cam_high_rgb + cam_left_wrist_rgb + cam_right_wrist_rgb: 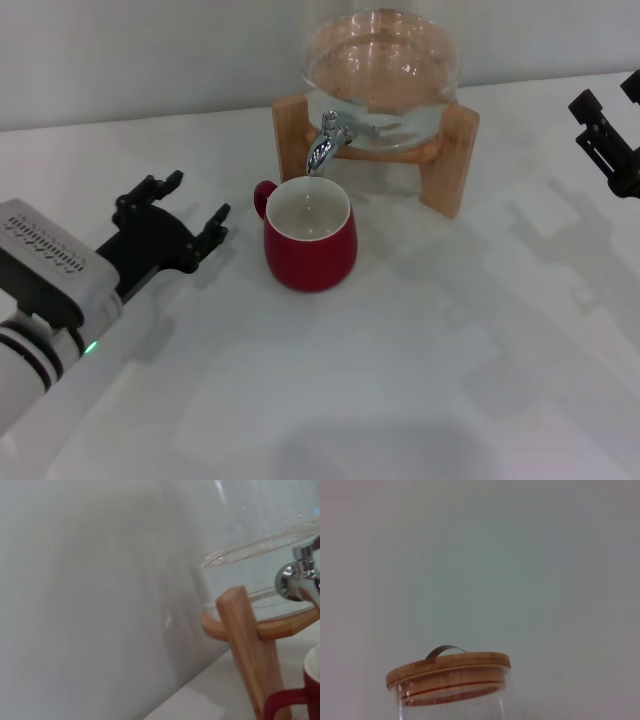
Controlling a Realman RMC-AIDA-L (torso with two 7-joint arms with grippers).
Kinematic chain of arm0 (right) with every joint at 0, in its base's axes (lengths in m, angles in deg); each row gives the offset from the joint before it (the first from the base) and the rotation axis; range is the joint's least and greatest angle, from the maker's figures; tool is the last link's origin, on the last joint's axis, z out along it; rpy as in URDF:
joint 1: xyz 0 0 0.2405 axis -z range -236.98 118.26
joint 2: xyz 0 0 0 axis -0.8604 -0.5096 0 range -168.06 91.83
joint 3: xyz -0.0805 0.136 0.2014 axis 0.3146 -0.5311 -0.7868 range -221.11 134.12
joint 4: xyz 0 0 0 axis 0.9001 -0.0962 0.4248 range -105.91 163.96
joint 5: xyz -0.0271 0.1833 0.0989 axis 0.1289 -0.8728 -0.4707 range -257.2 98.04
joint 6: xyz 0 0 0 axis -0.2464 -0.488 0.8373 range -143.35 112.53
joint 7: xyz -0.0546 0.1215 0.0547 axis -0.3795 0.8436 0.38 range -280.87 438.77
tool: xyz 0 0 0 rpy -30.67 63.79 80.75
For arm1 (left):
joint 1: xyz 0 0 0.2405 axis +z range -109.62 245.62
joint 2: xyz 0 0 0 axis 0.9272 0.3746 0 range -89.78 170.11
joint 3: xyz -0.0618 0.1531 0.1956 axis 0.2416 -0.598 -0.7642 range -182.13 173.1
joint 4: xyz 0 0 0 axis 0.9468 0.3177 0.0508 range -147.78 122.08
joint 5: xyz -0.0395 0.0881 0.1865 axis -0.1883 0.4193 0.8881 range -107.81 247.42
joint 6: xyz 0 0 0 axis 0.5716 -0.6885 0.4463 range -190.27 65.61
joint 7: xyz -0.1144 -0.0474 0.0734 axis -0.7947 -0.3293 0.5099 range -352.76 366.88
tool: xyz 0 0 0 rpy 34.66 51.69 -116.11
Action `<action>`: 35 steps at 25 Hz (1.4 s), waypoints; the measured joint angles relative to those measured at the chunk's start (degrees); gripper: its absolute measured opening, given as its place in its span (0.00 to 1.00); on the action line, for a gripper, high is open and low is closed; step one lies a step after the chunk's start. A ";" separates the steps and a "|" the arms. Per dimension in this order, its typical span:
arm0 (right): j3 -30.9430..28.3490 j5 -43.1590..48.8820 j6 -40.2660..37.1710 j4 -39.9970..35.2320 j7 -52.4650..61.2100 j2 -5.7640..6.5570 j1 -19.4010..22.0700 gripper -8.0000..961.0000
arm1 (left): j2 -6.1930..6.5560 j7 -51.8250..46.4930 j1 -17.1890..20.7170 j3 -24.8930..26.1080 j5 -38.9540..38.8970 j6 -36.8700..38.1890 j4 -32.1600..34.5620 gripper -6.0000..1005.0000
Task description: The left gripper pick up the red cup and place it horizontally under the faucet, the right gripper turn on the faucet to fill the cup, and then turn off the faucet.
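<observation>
The red cup (309, 238) stands upright on the white table, its cream inside right below the faucet (326, 146); its handle points back-left. The chrome faucet sticks out of the glass jar (382, 70). My left gripper (196, 197) hovers low over the table to the left of the cup, open, apart from it, nothing between its fingers. The left wrist view shows the faucet (300, 577) and the red cup (289, 700) handle at the edge. My right gripper (608, 95) is at the far right edge, well away from the faucet, fingers spread.
The jar rests in a wooden stand (458, 160) at the back of the table (420, 360). A wooden lid (448, 667) with a metal handle tops the jar in the right wrist view. A pale wall stands behind.
</observation>
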 joint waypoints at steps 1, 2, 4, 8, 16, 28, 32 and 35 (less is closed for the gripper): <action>-0.02 0.00 0.01 0.05 0.00 0.00 -0.07 0.82 | -0.01 0.44 0.39 0.57 -0.01 0.01 0.07 0.70; -0.05 0.00 0.03 0.09 0.00 0.00 -0.14 0.82 | -0.03 0.84 0.76 1.22 -0.01 0.03 0.17 0.70; -0.05 0.00 0.08 0.11 0.00 0.00 -0.26 0.82 | -0.06 2.21 1.86 3.18 -0.08 0.25 0.69 0.70; 0.01 0.00 0.09 0.15 0.00 0.00 -0.31 0.82 | -0.11 3.12 3.65 7.21 -0.11 2.30 1.54 0.69; -0.07 0.00 0.41 0.25 0.00 0.00 -0.29 0.82 | -0.27 1.55 8.14 17.93 -0.11 12.05 2.45 0.69; 0.33 1.30 1.27 0.25 3.15 0.00 -0.87 0.82 | 0.02 -11.43 14.27 27.67 -0.91 26.59 2.22 0.69; 0.41 4.26 2.41 -0.12 4.30 -0.02 -1.49 0.82 | -0.09 -12.01 16.20 29.55 -2.07 29.49 2.06 0.69; 0.43 5.52 2.77 -0.15 4.84 -0.08 -1.77 0.82 | -0.09 -12.04 16.83 29.91 -2.71 30.04 1.90 0.69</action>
